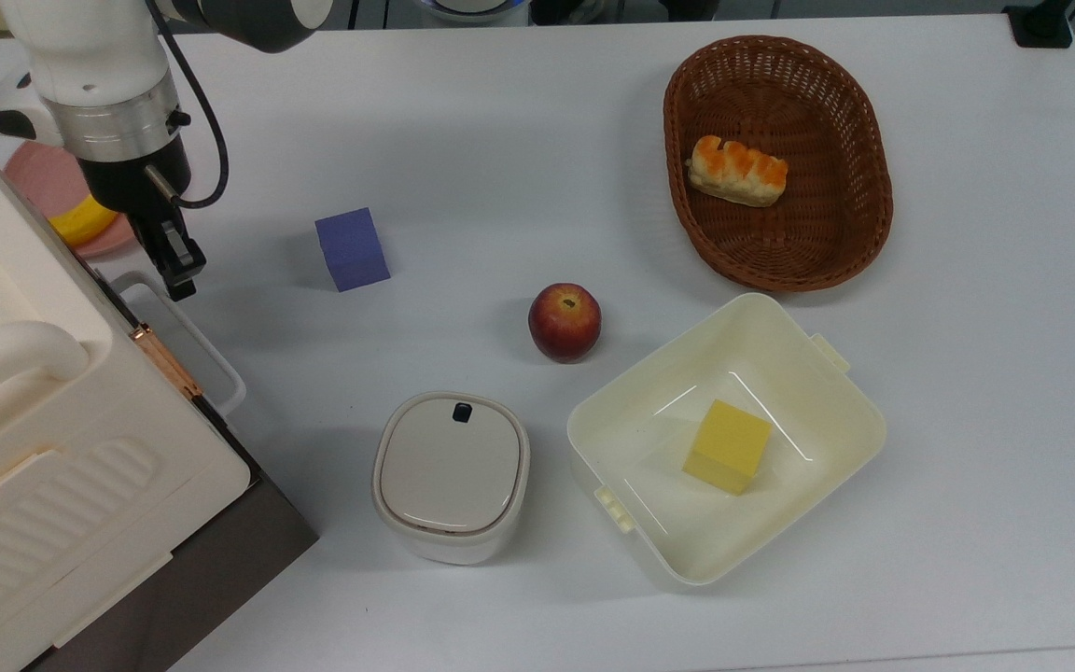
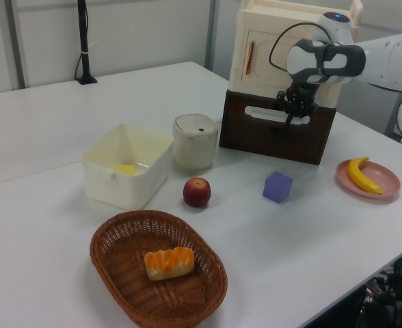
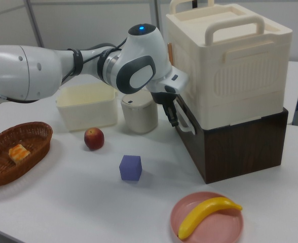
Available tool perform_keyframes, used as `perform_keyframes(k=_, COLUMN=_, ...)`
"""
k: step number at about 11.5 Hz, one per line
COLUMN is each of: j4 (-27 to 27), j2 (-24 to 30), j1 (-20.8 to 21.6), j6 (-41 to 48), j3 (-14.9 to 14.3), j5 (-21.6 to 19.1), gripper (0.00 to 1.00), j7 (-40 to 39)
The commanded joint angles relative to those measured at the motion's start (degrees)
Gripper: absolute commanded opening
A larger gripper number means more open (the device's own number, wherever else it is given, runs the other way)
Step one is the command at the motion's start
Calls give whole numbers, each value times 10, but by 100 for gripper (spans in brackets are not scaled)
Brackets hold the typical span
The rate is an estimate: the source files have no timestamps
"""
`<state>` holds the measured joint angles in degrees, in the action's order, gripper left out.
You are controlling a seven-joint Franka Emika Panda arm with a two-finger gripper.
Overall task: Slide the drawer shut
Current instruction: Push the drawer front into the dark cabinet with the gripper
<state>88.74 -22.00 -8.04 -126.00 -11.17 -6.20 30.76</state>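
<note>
The drawer [image 2: 276, 137] sits pushed into the dark base of the cream cabinet [image 1: 34, 420], its brown front panel flush with the base in the left view. Its white loop handle [image 1: 204, 342] sticks out toward the table. My gripper [image 1: 178, 273] points down at the far end of that handle, fingers shut together and pressed against the handle's outer bar. In the left view the gripper [image 2: 293, 116] is at the handle's right end. In the right view the gripper [image 3: 173, 119] touches the white handle, out from the drawer's front face [image 3: 193, 147].
A purple cube [image 1: 352, 248], an apple [image 1: 565, 322] and a white lidded container [image 1: 451, 476] stand near the drawer front. A cream tub [image 1: 817, 392] holds a yellow block. The wicker basket [image 1: 864, 215] holds bread. A pink plate with a banana [image 3: 207, 215] lies beside the cabinet.
</note>
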Motion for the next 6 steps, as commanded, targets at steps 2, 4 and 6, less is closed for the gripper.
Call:
perform_keyframes(k=2, j4=-8, j2=-18, j1=-5, j6=-15, j3=-3, j5=-8, gripper=0, j7=-4)
perform_keyframes(k=4, j4=-8, j2=-18, j1=-4, j6=-14, j3=-3, j5=-4, gripper=0, j7=-10)
perform_keyframes(k=6, j4=-3, j2=-16, j1=5, j6=-9, j3=17, j5=1, gripper=0, j7=-71)
